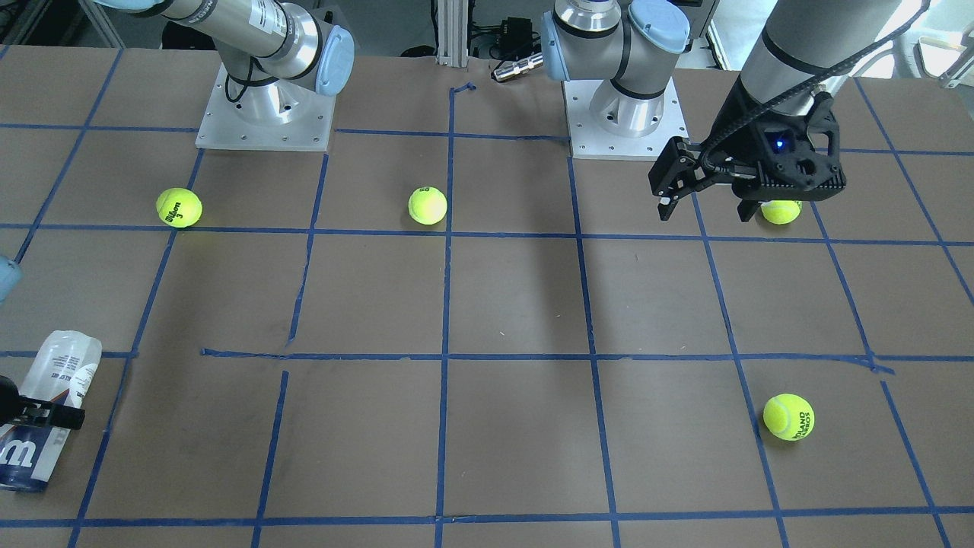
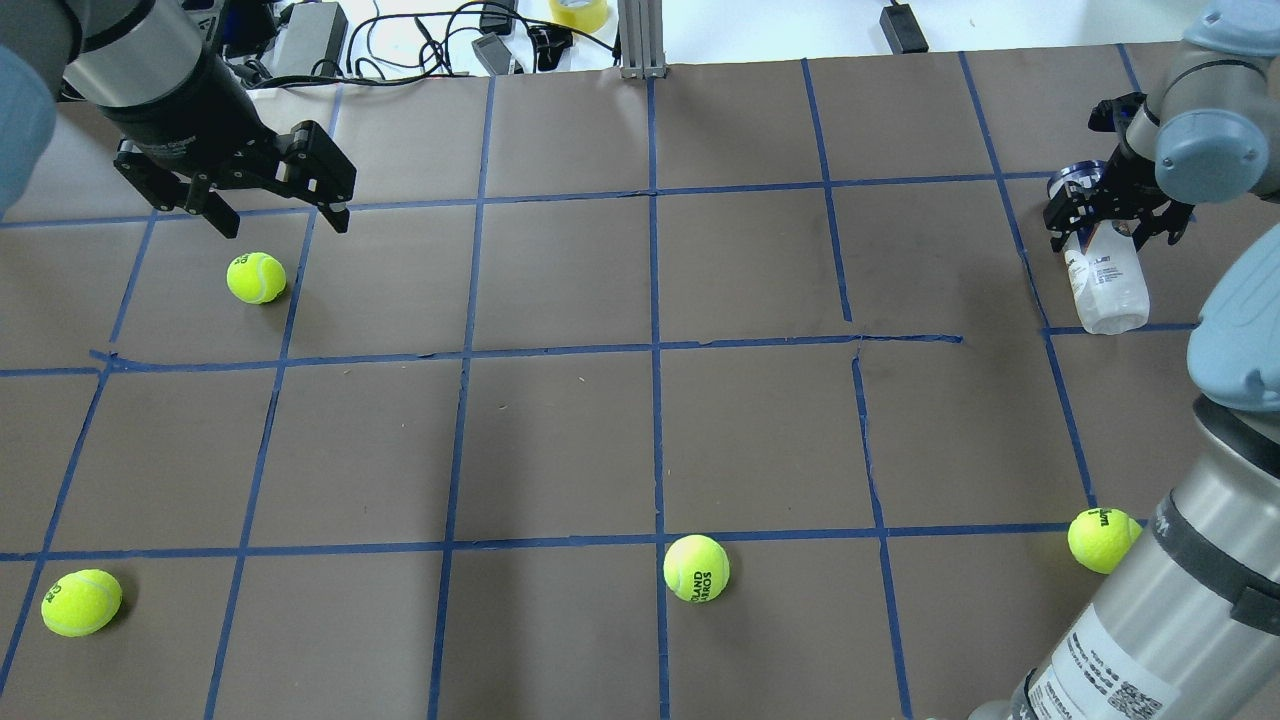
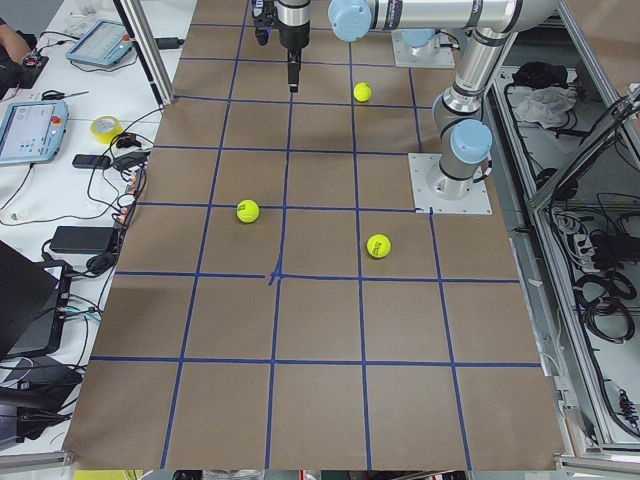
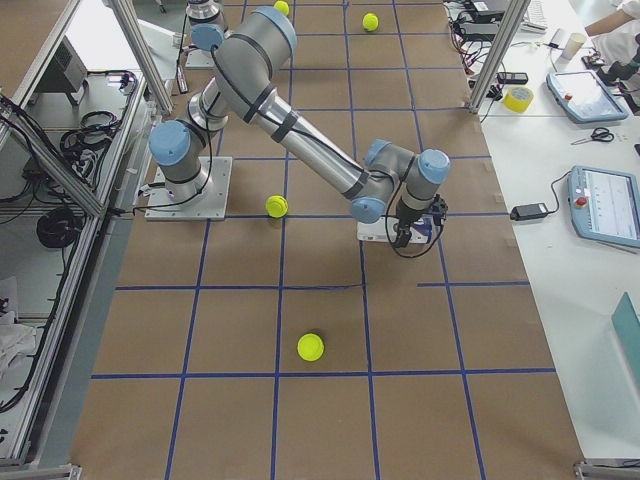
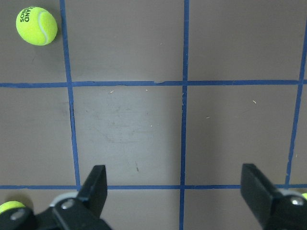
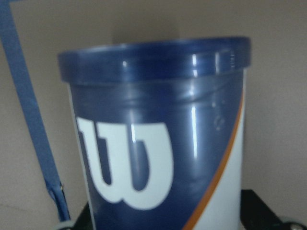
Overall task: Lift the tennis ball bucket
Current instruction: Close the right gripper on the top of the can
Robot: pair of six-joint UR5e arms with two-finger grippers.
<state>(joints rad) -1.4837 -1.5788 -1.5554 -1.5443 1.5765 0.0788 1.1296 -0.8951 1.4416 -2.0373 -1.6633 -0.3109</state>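
Note:
The tennis ball bucket [image 2: 1105, 285] is a clear tube with a navy rim and a white W logo. It lies on its side on the brown table at the far right of the overhead view and at the lower left of the front view [image 1: 65, 365]. My right gripper [image 2: 1112, 235] is open and straddles the bucket's navy end, one finger on each side. In the right wrist view the bucket [image 6: 158, 143] fills the frame. My left gripper [image 2: 285, 225] is open and empty, hovering above bare table near a tennis ball [image 2: 256, 277], far from the bucket.
Three more tennis balls lie loose on the table [image 2: 80, 602], [image 2: 696, 568], [image 2: 1102, 540], the last beside my right arm's lower segment. The arm bases [image 1: 265, 106], [image 1: 624, 114] stand at the robot's edge. Cables and a tape roll [image 2: 578, 12] lie past the far edge.

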